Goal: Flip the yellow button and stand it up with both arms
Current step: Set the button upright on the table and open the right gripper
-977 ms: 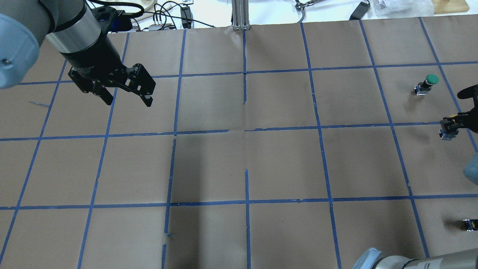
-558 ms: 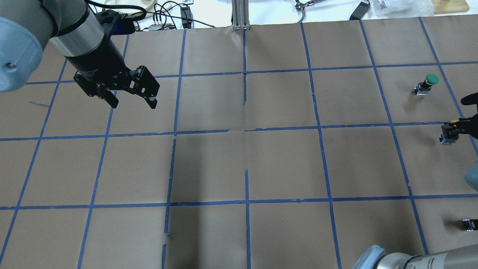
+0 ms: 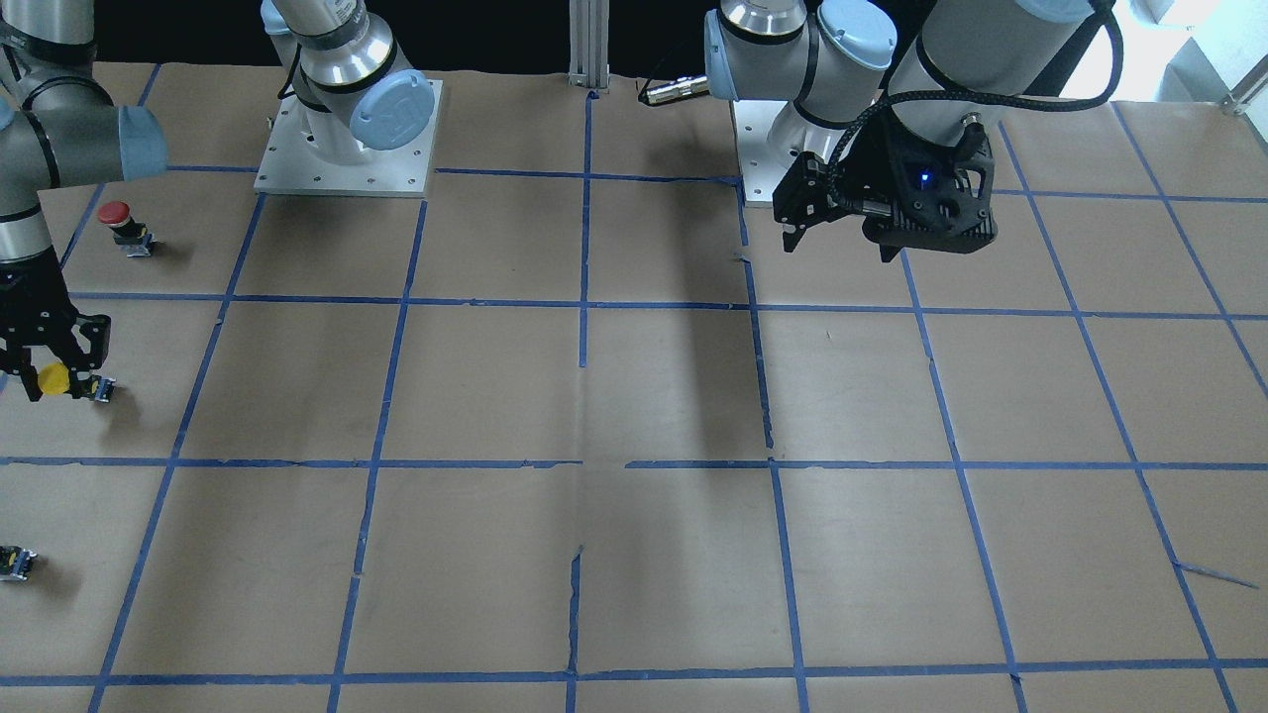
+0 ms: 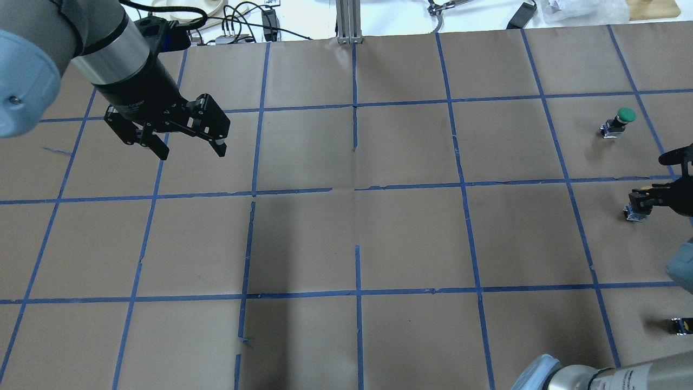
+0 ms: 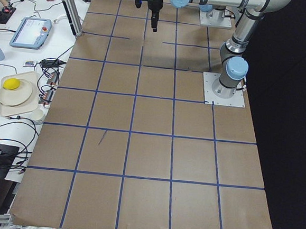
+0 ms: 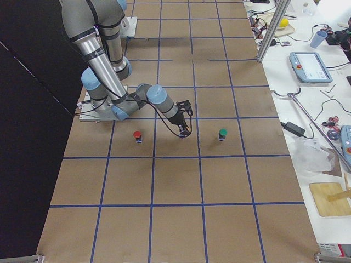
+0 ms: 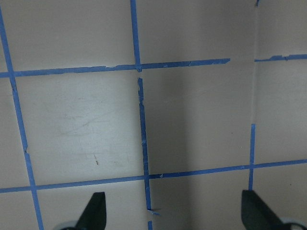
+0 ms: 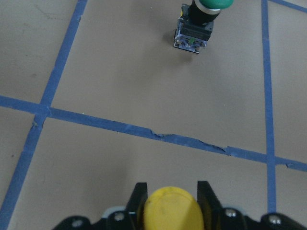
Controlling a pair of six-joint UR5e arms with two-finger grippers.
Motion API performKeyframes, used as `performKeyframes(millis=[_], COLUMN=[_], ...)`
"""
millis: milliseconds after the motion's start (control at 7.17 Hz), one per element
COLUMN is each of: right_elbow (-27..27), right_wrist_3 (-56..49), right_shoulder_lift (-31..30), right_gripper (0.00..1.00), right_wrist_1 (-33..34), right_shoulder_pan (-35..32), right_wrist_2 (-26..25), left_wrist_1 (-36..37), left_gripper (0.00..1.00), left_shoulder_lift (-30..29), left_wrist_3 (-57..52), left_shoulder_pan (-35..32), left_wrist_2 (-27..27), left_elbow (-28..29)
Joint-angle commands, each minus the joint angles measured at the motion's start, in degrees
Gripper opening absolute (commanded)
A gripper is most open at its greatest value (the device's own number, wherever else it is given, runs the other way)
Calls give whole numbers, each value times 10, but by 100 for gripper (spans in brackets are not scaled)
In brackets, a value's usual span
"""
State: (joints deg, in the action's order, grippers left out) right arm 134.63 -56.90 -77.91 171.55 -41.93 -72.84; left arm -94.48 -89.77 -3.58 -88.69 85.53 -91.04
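The right end effector (image 3: 57, 386) is closed on the yellow button (image 3: 54, 378) at the desk's (image 3: 634, 396) edge on the robot's right. The front-facing view shows the cap and the grey base side by side, so the button lies tilted over rather than upright. From these views I cannot tell whether it touches the desk. The right wrist camera adds what that view hides: one finger on each side of the yellow cap, and the green button (image 8: 199, 19) standing ahead beyond a blue tape line. The red button (image 3: 119, 223) shows whole in the front-facing view but only its base overhead. The green one shows whole overhead but only its base from the front. The red one lies well apart, near the robot's side.

The left end effector (image 4: 191, 151) hangs above bare paper on the far left with its fingers spread wide and nothing between them, as its wrist camera confirms.

Against the overhead picture a second ago, the right end effector and button have shifted toward the robot and a little toward the desk's middle. The left one has barely moved
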Motion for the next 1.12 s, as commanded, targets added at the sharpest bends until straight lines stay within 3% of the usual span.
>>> performKeyframes(millis=[0, 140, 279, 558, 837, 977], right_elbow=[1, 1, 4, 8, 6, 4], right_wrist_3=[0, 2, 2, 2, 30, 68], right_shoulder_lift=[0, 0, -1, -4, -27, -59], right_gripper=[58, 76, 77, 99, 100, 100], right_wrist_1=[1, 0, 0, -3, -24, -78], right_shoulder_pan=[1, 2, 7, 21, 19, 16], right_wrist_2=[-5, -6, -7, -5, -25, -27], left_wrist_1=[-3, -3, -1, 6, 14, 13], left_gripper=[100, 100, 100, 100, 100, 100], left_shoulder_lift=[3, 3, 4, -8, 6, 13], left_wrist_3=[2, 1, 2, 2, 6, 6], left_shoulder_pan=[-1, -1, -1, 0, -9, -10], left_wrist_2=[2, 2, 2, 33, 29, 28], left_elbow=[-4, -5, 1, -19, -16, -16])
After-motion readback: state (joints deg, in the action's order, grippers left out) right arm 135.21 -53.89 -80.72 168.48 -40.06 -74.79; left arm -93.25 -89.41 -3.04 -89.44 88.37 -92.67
